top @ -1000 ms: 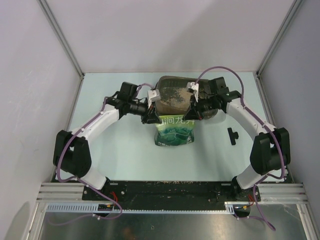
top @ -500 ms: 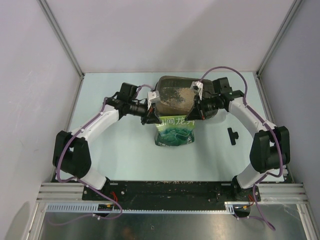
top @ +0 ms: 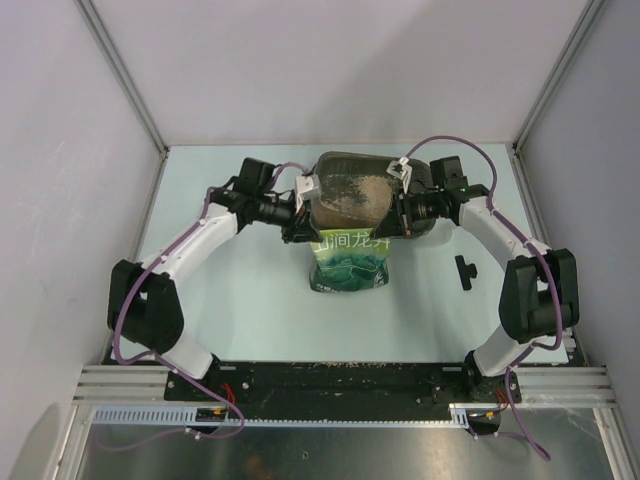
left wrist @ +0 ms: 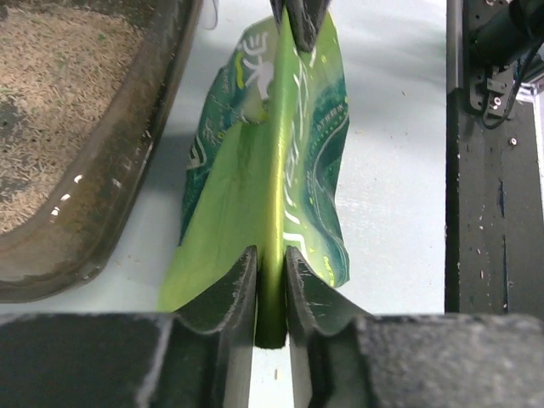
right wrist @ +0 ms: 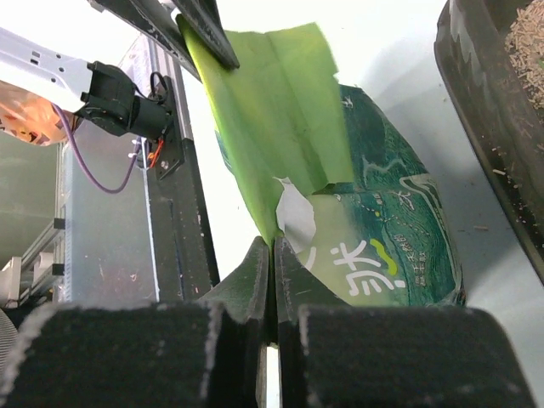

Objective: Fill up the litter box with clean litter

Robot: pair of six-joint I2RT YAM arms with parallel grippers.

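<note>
- Dark grey-brown plastic forms the litter box (top: 332,165), which sits at the far middle of the bench (top: 250,300), between the two wrists.
- The clean litter (top: 352,195) lies inside the litter box as a tan, grainy layer. It covers most of the floor; darker patches show at the left side in the left wrist view.
- A green pouch (top: 350,265) with white characters is located just on the near side of the litter box. In the top view its upper edge meets the near rim.
- The left gripper (top: 303,232) is closed on the left end of the pouch's upper edge. In the left wrist view the folded green film fills the narrow gap between its fingers (left wrist: 234,285).
- The right gripper (top: 392,228) is closed tight on the opposite end of that edge. In the right wrist view its fingers (right wrist: 293,263) pinch the film beside a torn white patch.
- The pouch edge spans between the two grippers.
- A small black part (top: 465,270) lies on the bench to the right, well apart from the pouch.
</note>
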